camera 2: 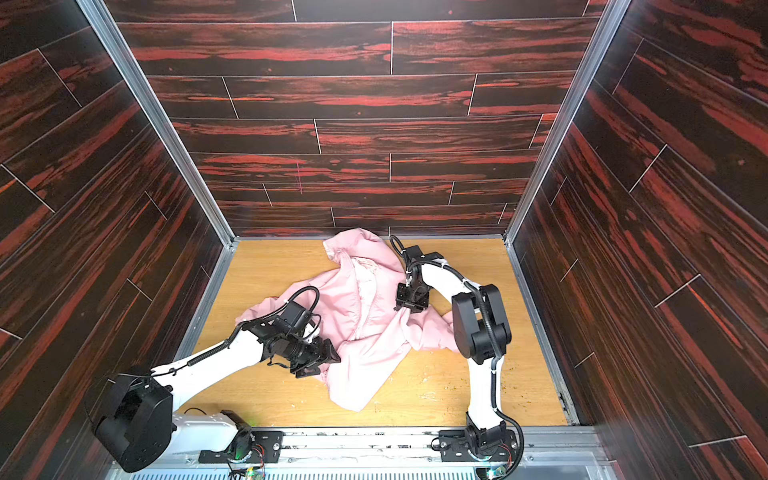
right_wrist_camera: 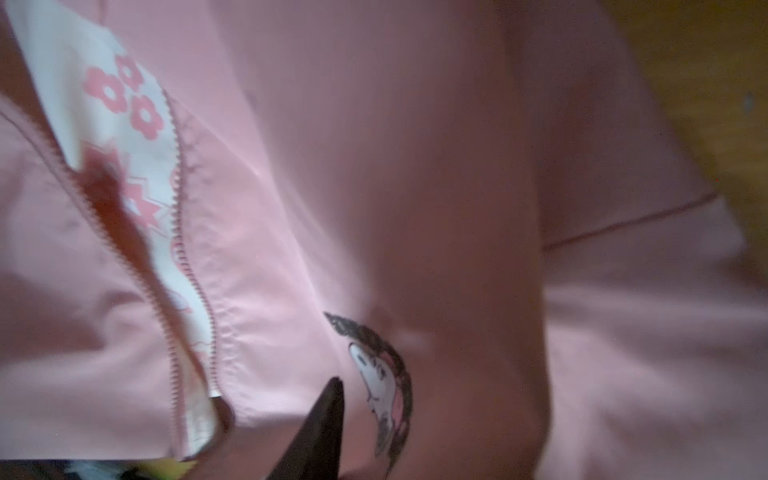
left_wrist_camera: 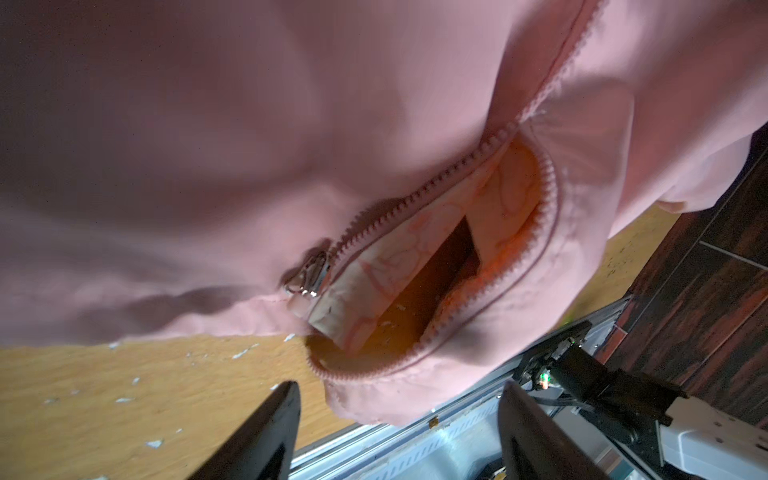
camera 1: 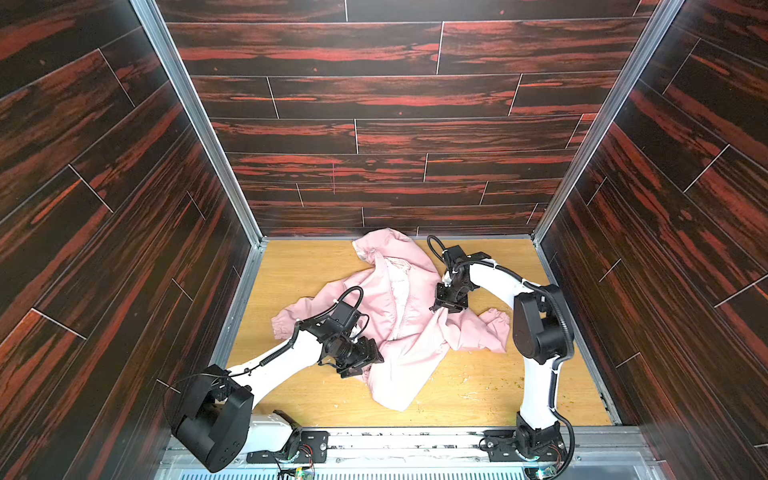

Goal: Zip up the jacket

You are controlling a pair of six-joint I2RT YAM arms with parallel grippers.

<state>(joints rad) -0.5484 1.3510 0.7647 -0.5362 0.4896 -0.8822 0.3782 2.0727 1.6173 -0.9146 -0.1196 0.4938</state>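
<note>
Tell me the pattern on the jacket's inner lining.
White with pink flowers. The lining of the jacket shows best in the right wrist view.

- No readable text, label, brand or number in any view.
- Small light-pink thin-fabric jacket [right_wrist_camera: 374,166]: black-white-pink cartoon print [right_wrist_camera: 380,386] and white flower-pattern lining [right_wrist_camera: 124,104], no lettering legible.

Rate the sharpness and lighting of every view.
In both top views the jacket is crisp and evenly lit. In the left wrist view the zipper pull is sharp, while the nearer fabric is soft and shadowed. The right wrist view is dim and smeared, and the cartoon print is only roughly readable.
</note>
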